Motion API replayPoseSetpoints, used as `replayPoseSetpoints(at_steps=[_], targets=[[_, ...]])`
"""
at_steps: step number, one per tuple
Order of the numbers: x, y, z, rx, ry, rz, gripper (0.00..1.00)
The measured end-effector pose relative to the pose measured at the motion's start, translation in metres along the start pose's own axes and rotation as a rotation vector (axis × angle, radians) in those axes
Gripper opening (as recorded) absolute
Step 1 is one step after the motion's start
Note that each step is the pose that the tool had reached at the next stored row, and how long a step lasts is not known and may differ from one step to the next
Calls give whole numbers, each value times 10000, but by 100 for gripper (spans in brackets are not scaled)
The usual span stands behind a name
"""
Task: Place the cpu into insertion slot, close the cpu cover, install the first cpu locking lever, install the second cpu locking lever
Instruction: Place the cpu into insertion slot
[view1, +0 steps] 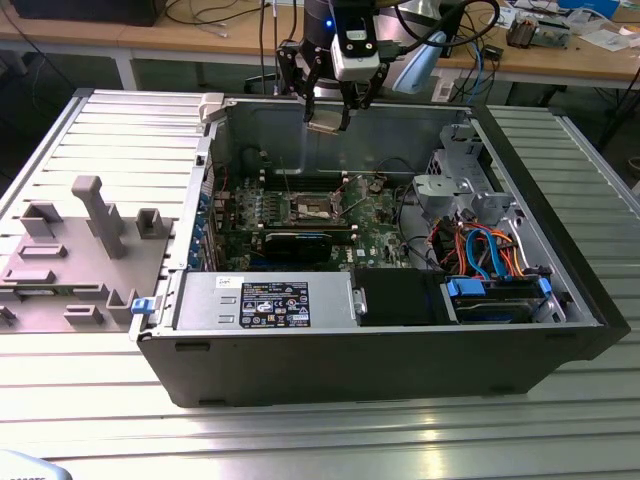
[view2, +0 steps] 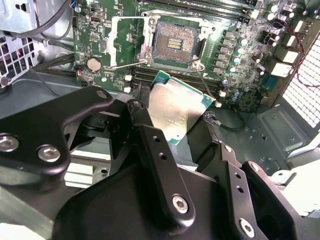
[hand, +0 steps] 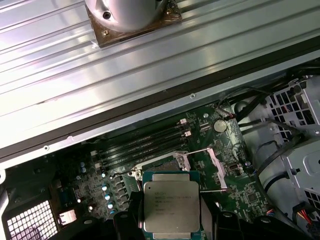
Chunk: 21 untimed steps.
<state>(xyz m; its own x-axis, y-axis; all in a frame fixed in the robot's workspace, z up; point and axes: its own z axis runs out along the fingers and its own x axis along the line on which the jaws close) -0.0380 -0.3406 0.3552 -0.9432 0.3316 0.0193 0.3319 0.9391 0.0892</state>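
Observation:
My gripper (view1: 326, 112) hangs above the open computer case, shut on the cpu (view1: 325, 122). In both wrist views the cpu (view2: 175, 107) (hand: 171, 202) is a flat square chip with a silvery top and a green edge, pinched between two black fingers (view2: 141, 116). It is in the air, apart from the board. The insertion slot (view2: 175, 42) (view1: 312, 208) lies bare on the green motherboard (view1: 375, 215), its dark centre showing. The cpu cover (view2: 127, 40) stands swung open beside the slot, and a thin wire lever (view2: 205, 82) sticks out near it.
The case's far wall (view1: 300, 140) rises just behind the gripper. A grey power supply (view1: 265, 300) runs along the near side. A drive cage with orange and blue cables (view1: 480, 250) fills the exterior view's right. A grey fixture (view1: 90, 225) sits on the table at the left.

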Motion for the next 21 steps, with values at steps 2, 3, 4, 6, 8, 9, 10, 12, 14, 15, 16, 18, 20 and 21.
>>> replayPoseSetpoints(at_steps=[2,3,4,6,8,9,10,12,14,15,16,18,20,21], targets=[[0,0,0,-1,-1,10,55],[0,0,0,-1,-1,16,55],[0,0,0,-1,-1,19,55],[0,0,0,-1,-2,27,55],[0,0,0,-1,-4,42,55],[0,0,0,-1,-3,46,55],[0,0,0,-1,-4,49,55],[0,0,0,-1,-5,58,55],[0,0,0,-1,-5,65,55],[0,0,0,-1,-6,73,55],[0,0,0,-2,-7,78,55],[0,0,0,-2,-8,88,55],[0,0,0,-3,-8,97,55],[0,0,0,-3,-9,106,55]])
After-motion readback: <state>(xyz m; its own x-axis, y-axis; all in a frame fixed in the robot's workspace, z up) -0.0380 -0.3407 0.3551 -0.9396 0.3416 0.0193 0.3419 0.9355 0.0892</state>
